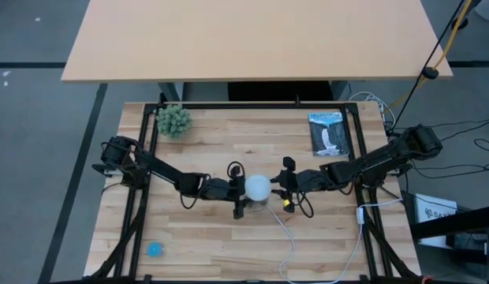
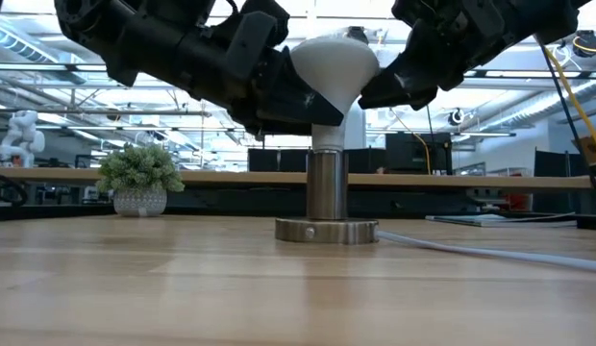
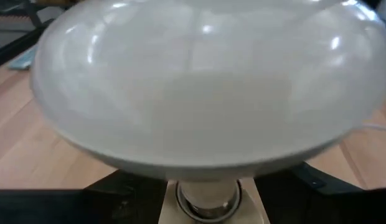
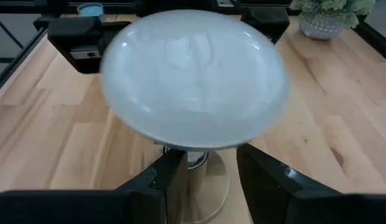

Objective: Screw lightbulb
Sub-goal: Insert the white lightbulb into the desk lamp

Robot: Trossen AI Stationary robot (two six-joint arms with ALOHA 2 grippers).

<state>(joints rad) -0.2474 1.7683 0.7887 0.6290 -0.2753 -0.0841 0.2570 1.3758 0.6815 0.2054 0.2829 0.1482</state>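
The bulb (image 1: pixel 257 187) stood upright in the socket (image 2: pixel 326 205) at mid-table, dome up, its neck seated in the metal cylinder above the round base. Every other thing took its place from that socket. The left gripper (image 1: pixel 238 189) was tight against the bulb from the left, its fingers (image 3: pixel 112 186) reaching under the dome on either side of the neck; the low view showed its dark body pressed to the bulb's taper, but whether it was pinching or loose, I could not tell. The right gripper (image 1: pixel 285 192) came in from the opposite side, its fingers (image 4: pixel 165 180) set apart and their tips beside the bulb, well above the socket's cylinder; grip or gap, again I could not tell. So both claws crowded the bulb and hid most of its neck from above. A white cord (image 1: pixel 290 237) ran from the socket toward the near edge. Well beyond the socket, at the far left, sat a small potted plant (image 1: pixel 173 121); far right, a booklet (image 1: pixel 329 134). A blue disc (image 1: pixel 154 249) lay near the front left corner, well apart from everything.
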